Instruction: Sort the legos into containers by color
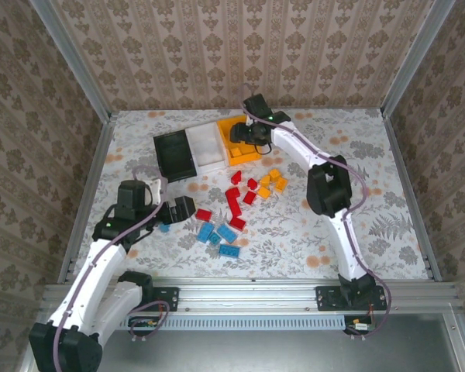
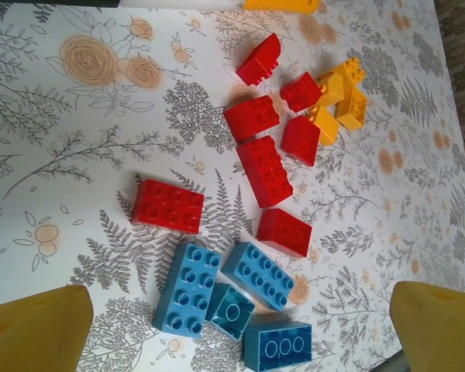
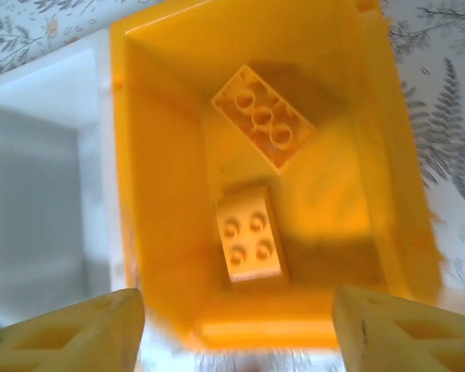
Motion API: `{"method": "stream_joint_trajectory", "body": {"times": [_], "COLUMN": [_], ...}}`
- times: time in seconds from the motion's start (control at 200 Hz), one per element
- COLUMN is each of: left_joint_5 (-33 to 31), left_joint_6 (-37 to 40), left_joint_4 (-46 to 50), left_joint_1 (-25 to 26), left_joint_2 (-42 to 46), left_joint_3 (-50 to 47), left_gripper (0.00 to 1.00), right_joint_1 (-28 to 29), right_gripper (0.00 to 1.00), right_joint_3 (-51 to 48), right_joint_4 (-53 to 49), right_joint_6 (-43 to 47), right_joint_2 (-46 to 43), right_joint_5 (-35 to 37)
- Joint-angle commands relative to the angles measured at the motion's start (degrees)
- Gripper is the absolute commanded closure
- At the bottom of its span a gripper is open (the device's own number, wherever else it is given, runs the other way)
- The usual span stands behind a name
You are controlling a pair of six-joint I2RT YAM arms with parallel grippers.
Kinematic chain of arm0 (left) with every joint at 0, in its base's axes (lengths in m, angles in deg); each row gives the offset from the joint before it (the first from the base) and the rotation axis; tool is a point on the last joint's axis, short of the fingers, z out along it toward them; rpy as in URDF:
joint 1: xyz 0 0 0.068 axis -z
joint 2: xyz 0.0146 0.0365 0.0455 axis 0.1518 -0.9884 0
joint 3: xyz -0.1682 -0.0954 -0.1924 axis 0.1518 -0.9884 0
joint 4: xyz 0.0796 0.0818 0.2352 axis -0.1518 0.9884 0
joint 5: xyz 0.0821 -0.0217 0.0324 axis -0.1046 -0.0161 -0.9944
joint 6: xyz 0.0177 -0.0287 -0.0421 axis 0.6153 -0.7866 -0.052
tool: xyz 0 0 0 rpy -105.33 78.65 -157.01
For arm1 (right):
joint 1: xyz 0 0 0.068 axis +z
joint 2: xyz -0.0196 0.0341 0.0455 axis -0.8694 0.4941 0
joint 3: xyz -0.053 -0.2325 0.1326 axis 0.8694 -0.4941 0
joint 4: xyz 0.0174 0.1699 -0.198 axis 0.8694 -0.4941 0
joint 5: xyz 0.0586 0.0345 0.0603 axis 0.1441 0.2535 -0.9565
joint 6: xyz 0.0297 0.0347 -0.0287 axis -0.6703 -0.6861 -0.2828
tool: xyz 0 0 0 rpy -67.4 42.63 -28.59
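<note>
Right end effector (image 3: 236, 332) hangs spread and empty over the orange bin (image 3: 395, 178), with two orange bricks (image 3: 249, 244) lying inside. Left end effector (image 2: 239, 329) is spread wide above the loose legos (image 2: 265, 170) on the counter (image 2: 85, 116). They look light, stiff, kinda slick, so I'd pinch across the flat sides.

Three walls (image 1: 240, 46) stand around the table (image 1: 387, 209): far, left and right. They wear tan paper with a leafy pattern. Grey metal posts (image 1: 74, 60) stand in the far corners. The table has a white cloth with orange flowers and grey ferns. A metal rail (image 1: 248, 293) runs along its near edge. The light is soft.
</note>
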Motion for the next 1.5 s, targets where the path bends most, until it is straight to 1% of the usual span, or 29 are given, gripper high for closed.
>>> {"method": "stream_joint_trajectory", "body": {"times": [0.0,0.06,0.135,0.215,0.28,0.375,0.505,0.68,0.835,1.11,1.29,1.365,1.495], "left_joint_5": [-1.7,-2.2,-2.8,-3.1,-3.3,-3.4,-4.0,-4.9,-5.6,-6.3,-6.6,-6.6,-6.6], "left_joint_6": [-2.2,-2.6,-2.9,-3.1,-3.2,-3.2,-3.3,-2.2,-1.3,-1.3,-1.3,-1.2,-1.4], "left_joint_4": [-1.8,-2.9,-3.9,-5.1,-6.1,-7.0,-6.9,-5.1,-3.9,-4.0,-4.0,-4.2,-4.6], "left_joint_1": [1.5,2.3,3.3,4.1,4.6,5.1,5.8,5.9,5.9,5.9,5.9,6.0,6.0], "left_joint_2": [0.4,-0.3,-1.7,-3.3,-4.6,-6.5,-7.2,-7.0,-7.0,-7.1,-7.1,-7.2,-7.4], "left_joint_3": [0.1,-0.2,-0.4,-0.5,-0.5,0.0,0.8,1.3,1.4,0.8,0.5,0.3,0.2], "left_gripper": [0.0,0.0,0.0,0.0,0.0,0.0,0.0,0.0,0.0,0.0,0.0,0.0,0.0], "right_joint_1": [-1.2,-2.5,-4.2,-5.3,-5.4,-5.2,-5.2,-5.2,-5.2,-6.1,-7.1,-7.6,-7.8], "right_gripper": [0.29,0.27,0.27,0.27,0.27,0.27,0.28,0.31,0.37,0.46,0.56,0.57,0.55], "right_joint_3": [-10.0,-17.9,-26.4,-32.4,-34.5,-33.8,-33.0,-29.4,-26.5,-24.2,-24.9,-25.4,-25.8], "right_joint_4": [-1.9,-1.6,-1.6,-1.2,-1.2,-3.3,-3.5,-3.7,-4.4,-4.8,-4.4,-4.0,-4.3], "right_joint_6": [2.7,3.0,3.9,5.9,8.1,10.3,10.9,11.4,11.6,11.4,10.6,10.4,10.3], "right_joint_2": [-11.2,-15.2,-18.8,-20.8,-21.1,-19.5,-17.5,-13.6,-10.4,-7.1,-7.2,-7.4,-7.5], "right_joint_5": [2.5,3.3,2.2,1.1,0.5,0.7,3.9,3.4,3.5,3.9,4.3,3.9,3.8]}}
